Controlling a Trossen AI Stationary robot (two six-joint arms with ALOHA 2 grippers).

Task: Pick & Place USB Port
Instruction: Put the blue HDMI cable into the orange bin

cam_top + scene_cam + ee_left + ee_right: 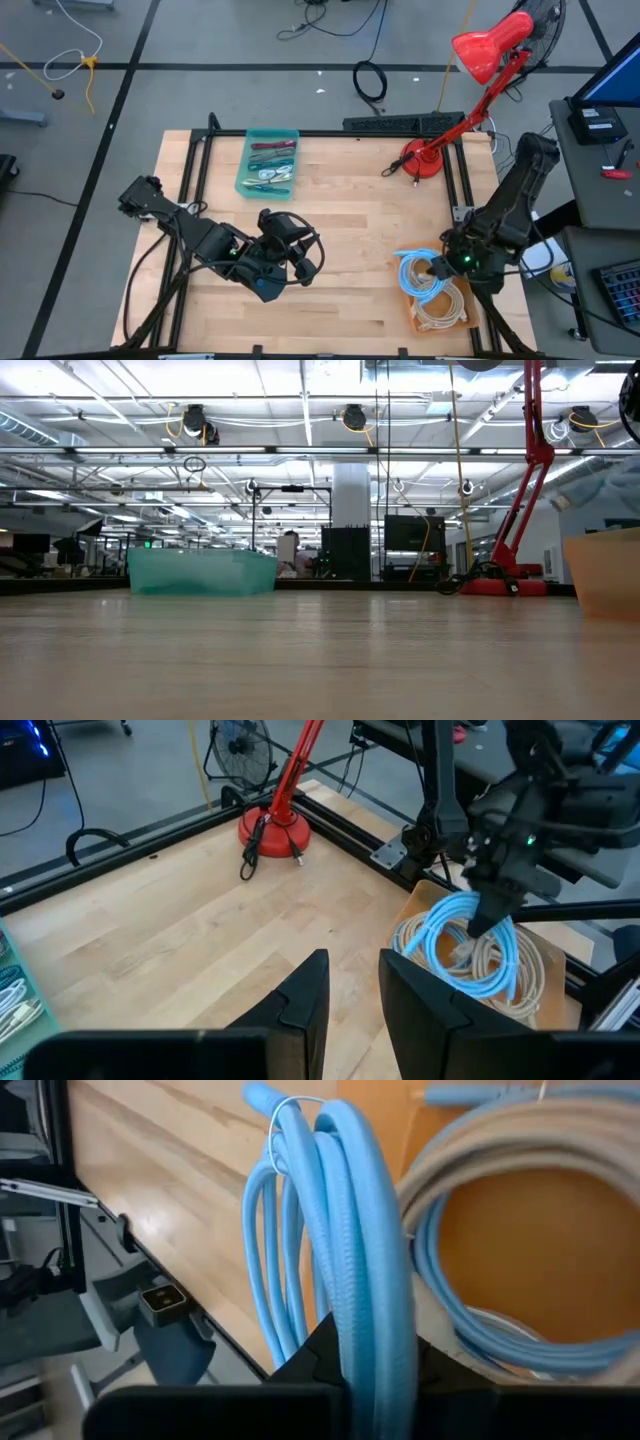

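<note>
right gripper (441, 266) clamped on blue cable coil (418, 272)

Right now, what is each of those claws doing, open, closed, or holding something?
Left gripper: open, holding nothing, above the bare table.
Right gripper: closed on the blue cable coil over the tan tray.

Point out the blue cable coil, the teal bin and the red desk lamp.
blue cable coil (365, 1270): right wrist view, on the bundled strands above the fingers.
teal bin (268, 135): high view, on its far rim.
red desk lamp (482, 50): high view, on the shade.
</note>
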